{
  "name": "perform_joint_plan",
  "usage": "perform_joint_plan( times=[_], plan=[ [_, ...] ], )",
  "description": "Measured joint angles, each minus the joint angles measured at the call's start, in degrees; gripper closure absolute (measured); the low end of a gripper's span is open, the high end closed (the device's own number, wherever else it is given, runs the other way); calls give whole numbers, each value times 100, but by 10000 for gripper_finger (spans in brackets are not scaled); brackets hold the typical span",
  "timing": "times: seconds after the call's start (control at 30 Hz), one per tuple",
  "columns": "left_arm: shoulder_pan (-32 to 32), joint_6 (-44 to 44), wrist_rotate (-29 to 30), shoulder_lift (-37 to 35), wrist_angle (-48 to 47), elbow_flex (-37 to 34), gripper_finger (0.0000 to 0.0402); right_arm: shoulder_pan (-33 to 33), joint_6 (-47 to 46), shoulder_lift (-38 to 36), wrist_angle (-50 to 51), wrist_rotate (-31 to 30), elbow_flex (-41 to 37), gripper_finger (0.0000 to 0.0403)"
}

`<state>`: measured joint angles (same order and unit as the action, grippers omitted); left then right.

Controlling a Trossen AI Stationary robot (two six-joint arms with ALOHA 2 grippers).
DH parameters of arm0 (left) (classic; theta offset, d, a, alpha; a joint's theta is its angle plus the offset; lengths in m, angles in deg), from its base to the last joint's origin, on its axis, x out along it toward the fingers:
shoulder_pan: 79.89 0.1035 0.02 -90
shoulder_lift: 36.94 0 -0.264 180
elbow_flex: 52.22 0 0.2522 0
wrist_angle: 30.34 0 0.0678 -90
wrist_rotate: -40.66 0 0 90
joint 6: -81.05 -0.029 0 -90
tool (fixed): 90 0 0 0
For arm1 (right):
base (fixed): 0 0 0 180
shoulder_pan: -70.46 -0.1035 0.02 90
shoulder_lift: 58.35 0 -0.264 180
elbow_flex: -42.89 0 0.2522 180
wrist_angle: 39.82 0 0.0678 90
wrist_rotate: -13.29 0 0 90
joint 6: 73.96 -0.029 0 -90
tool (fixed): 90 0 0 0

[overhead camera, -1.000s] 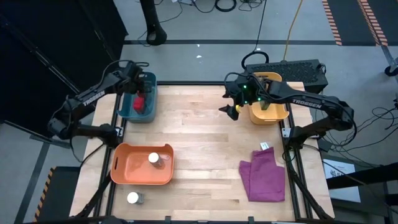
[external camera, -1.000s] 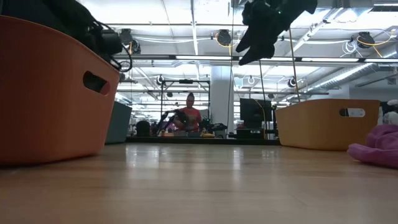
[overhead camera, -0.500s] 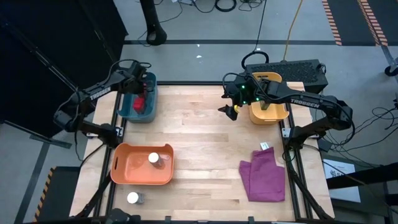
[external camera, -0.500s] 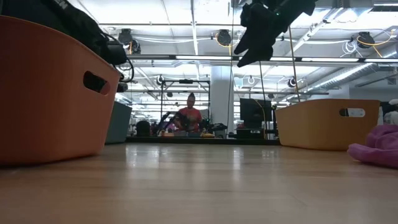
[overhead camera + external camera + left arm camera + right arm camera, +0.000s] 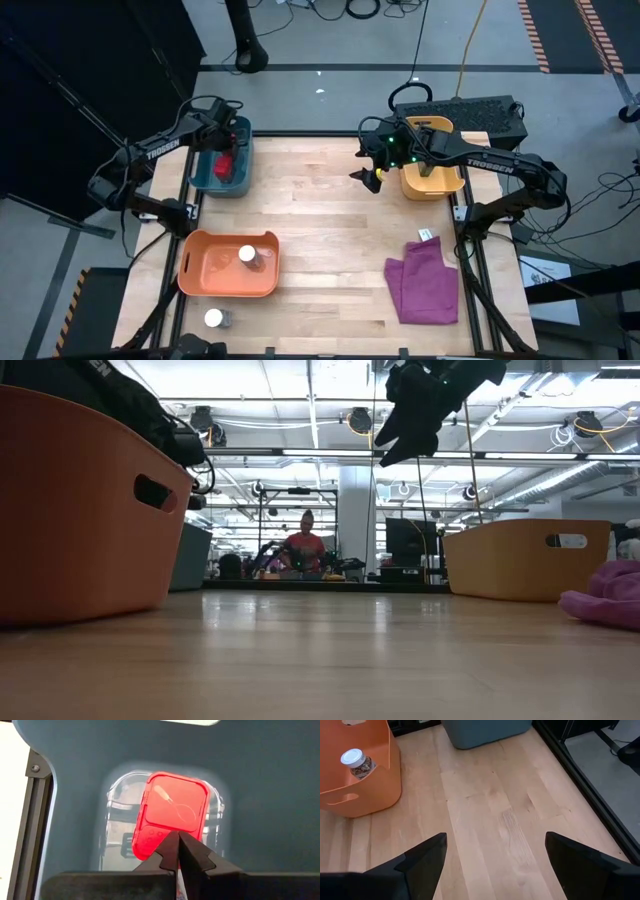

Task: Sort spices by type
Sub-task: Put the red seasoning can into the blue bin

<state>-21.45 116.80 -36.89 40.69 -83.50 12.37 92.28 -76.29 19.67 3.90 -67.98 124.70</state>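
Landmark: the wooden table [image 5: 330,215]. All places taken from it.

Bins, largest things on it: orange bin [image 5: 228,264] near the front left, blue bin [image 5: 222,157] at the back left corner, yellow bin [image 5: 432,168] at the back right. Purple cloth [image 5: 423,282] lies front right, not part of the sort.

Arms. Left gripper [image 5: 178,851] hangs over the blue bin, fingers closed on the edge of a red spice box [image 5: 171,815] in the bin. A second red box cannot be made out. Right gripper [image 5: 494,855] hovers above the table's back middle, just beside the yellow bin, fingers spread wide and empty.

Spices. One clear jar [image 5: 248,256] with white lid stands inside the orange bin. The other clear jar [image 5: 214,318] stands on the table's front left edge, outside the orange bin and near it. A dark shape shows in the yellow bin; too small to say if it is a grey box.

Judgement: the left gripper seems to be at the start of a pick. The loose jar appears to be unsorted. Next move calls for the left arm to lift the red box out of the blue bin.
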Motion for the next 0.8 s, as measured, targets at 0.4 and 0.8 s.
perform_joint_plan(
  times=[0.4, 0.8],
  plan=[
    [-23, 127, -260, -127, -595, 270, 385, 29, -5, 0, 2, -135, 0, 83],
    [-376, -11, 323, -138, -3500, 789, 384, 68, 61, -2, -77, -124, 0, 83]
  ],
)
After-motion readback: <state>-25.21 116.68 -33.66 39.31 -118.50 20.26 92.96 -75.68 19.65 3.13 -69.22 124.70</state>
